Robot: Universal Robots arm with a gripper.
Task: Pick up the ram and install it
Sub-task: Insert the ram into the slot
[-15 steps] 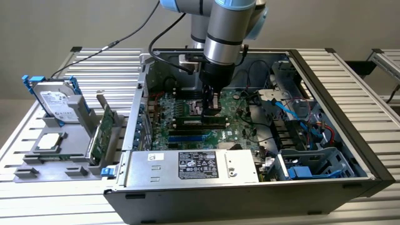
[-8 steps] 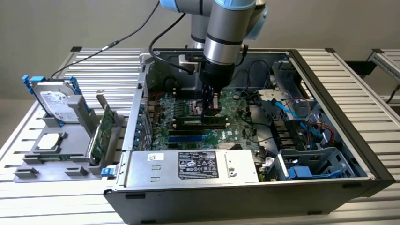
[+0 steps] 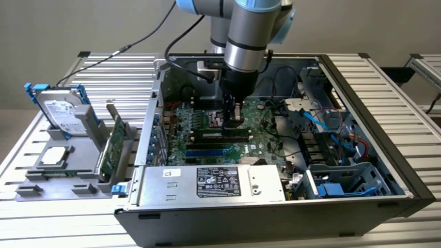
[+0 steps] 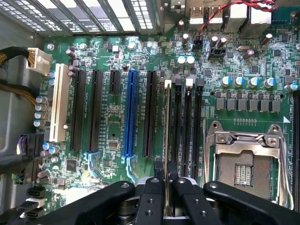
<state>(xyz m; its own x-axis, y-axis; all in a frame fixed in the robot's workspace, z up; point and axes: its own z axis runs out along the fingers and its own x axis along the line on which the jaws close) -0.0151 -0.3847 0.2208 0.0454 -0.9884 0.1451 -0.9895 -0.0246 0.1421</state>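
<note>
Install step in hand: pincer (image 4: 166, 180) clamped on ram (image 4: 167, 140), edge-on over motherboard (image 4: 112, 122) slot; judged to need straight downward seating.

The motherboard (image 4: 117, 126) is green, with black slots, one blue slot (image 4: 131, 117) and a white slot (image 4: 58, 103) beside them. The ram (image 4: 166, 140) seen edge-on is pale gold-green. The tool (image 4: 166, 194) is black. The case (image 3: 276, 222) is black, the table (image 3: 386, 93) ribbed silver.
</note>
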